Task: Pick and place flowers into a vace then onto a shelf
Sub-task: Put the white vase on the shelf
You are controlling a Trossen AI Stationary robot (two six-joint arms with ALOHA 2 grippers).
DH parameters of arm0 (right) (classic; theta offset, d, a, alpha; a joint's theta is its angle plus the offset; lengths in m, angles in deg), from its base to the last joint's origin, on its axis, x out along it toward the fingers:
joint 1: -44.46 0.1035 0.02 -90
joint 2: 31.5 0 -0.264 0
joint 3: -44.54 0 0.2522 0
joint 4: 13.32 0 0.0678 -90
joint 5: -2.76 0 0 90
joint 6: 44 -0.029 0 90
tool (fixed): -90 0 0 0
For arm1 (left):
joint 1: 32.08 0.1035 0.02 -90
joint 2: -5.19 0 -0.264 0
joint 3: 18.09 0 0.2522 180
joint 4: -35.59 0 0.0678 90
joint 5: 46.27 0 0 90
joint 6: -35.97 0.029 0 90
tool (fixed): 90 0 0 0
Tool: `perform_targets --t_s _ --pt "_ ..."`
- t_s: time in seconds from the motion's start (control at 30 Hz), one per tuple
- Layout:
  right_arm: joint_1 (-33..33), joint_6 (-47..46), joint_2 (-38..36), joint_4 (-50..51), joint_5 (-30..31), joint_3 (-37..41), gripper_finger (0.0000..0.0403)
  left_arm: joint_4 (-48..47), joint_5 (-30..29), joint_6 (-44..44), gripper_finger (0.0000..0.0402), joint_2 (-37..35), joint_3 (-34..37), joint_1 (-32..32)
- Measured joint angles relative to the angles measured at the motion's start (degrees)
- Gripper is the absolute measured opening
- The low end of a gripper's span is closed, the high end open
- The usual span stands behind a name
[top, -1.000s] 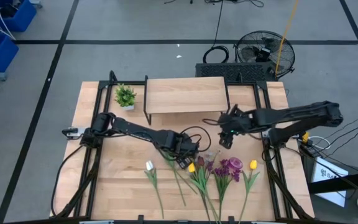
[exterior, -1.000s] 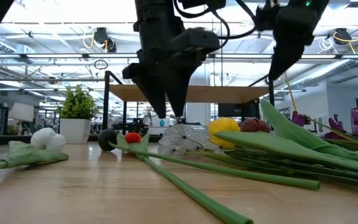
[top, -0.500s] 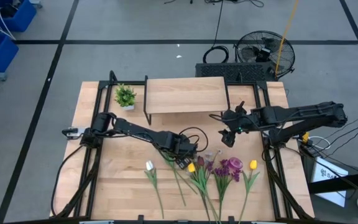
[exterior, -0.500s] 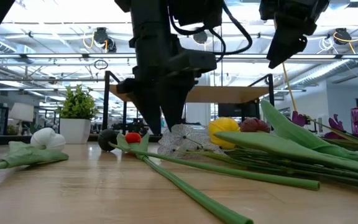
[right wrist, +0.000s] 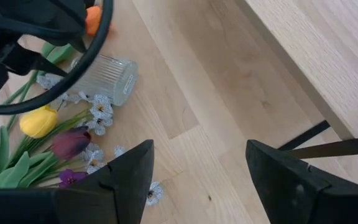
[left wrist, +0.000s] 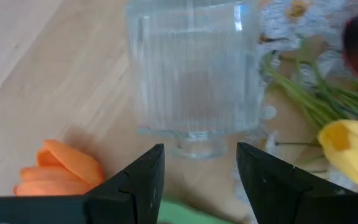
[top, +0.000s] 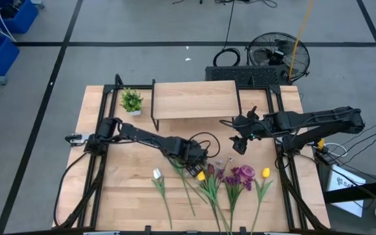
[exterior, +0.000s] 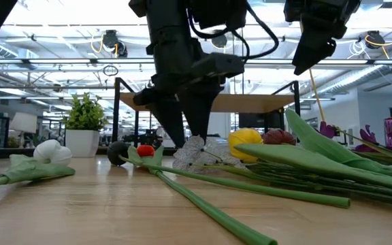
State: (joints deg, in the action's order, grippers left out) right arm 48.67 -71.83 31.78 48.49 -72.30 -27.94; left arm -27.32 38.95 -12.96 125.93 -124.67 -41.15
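Wooden bench: we see ribbed glass vase lying on side among flowers, foot toward left claw, straight ahead, long axis along approach. Left claw apart, nearer; right claw apart, raised near shelf.

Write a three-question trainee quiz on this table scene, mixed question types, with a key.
1. True or false: the glass vase stands upright on the shelf.
2. Which gripper has its open fingers at the vase? A. left gripper B. right gripper
3. Fill in: the potted plant stands on the table beside the ___.

Key: 1. False; it lies on its side on the table among the flowers. 2. A. 3. shelf.
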Motion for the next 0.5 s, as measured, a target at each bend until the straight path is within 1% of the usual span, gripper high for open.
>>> perform_targets --t_s 0.1,0.2,0.3,0.5 --pt "0.00 0.00 0.00 0.00 0.00 0.00 0.0247 0.19 -0.18 1.19 0.0202 0.00 0.00 0.43" --pt "0.00 0.00 0.00 0.00 -0.01 0.00 0.0247 0.36 -0.17 2.28 0.0184 0.00 0.00 1.02" --pt "0.00 0.00 0.00 0.00 -0.02 0.00 0.0247 1.70 0.14 3.46 0.0157 0.00 0.00 1.86" --pt "0.00 -0.01 0.00 0.00 -0.01 0.00 0.0247 3.08 2.81 5.55 0.0093 -0.09 -0.02 3.19"
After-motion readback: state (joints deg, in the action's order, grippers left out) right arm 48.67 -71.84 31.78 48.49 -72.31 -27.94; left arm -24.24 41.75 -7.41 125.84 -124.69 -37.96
